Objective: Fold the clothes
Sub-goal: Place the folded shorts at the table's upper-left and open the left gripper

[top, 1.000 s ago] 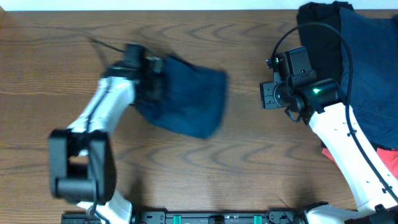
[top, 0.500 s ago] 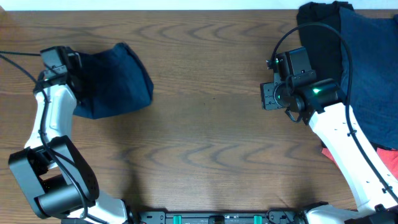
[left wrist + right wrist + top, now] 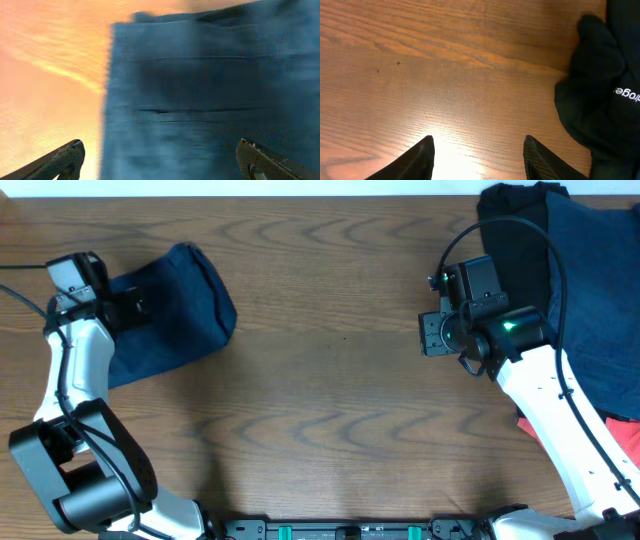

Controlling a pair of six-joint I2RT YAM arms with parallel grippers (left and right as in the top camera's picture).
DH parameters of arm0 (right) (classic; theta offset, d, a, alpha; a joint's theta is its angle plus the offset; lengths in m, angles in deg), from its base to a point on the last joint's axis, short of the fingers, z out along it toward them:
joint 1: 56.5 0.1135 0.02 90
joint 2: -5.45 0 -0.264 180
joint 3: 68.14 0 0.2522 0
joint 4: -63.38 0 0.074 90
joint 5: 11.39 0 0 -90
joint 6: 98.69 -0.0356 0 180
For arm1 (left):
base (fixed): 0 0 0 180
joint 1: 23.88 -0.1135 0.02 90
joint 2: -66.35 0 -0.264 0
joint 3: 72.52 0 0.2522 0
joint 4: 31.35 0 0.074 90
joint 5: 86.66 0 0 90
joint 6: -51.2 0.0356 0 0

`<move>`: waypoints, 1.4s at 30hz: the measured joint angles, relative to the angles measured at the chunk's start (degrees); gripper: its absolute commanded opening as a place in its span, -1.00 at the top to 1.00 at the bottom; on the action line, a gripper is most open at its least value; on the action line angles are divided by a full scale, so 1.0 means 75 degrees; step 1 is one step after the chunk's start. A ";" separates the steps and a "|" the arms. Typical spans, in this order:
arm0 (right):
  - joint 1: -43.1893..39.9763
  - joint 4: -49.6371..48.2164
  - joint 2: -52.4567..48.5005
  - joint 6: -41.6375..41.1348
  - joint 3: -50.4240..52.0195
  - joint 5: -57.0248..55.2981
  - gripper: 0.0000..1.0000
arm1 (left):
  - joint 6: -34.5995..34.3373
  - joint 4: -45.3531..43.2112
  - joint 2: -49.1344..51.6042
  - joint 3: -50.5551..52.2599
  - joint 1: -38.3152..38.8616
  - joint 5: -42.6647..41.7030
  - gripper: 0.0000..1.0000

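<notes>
Shorts (image 3: 185,310) are getting dragged from the middle to the table's (image 3: 330,380) far-left side over the last 1 s, so I'm guessing they're being parked as folded; left claw (image 3: 160,147) is hovering over them spread wide; right claw (image 3: 477,145) is idling half open, empty; long axis is running near-left to far-right, rounded end pointing toward the middle.

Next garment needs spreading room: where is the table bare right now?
Widest bare wood lies mid-table, between the navy shorts on the left and the right gripper, running down to the front edge. Crowded: the right side, with the black garment, navy garment, coral garment and right arm.
</notes>
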 measured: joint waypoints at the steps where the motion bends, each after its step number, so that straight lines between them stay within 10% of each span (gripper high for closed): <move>1: 0.0000 -0.0044 0.0000 -0.0003 0.0000 0.0000 -0.11 | -0.0041 -0.0009 0.0000 0.0000 0.0125 -0.0239 -0.96; 14: 0.0000 -0.0236 0.0000 -0.0128 0.0000 0.0000 -0.10 | -0.0227 -0.0743 0.0271 -0.0061 0.2480 -0.1964 -0.82; 42: 0.0000 -0.0189 0.0000 -0.0131 0.0000 0.0000 -0.17 | -0.0874 0.1751 0.0737 -0.0143 0.2055 -0.2008 -0.96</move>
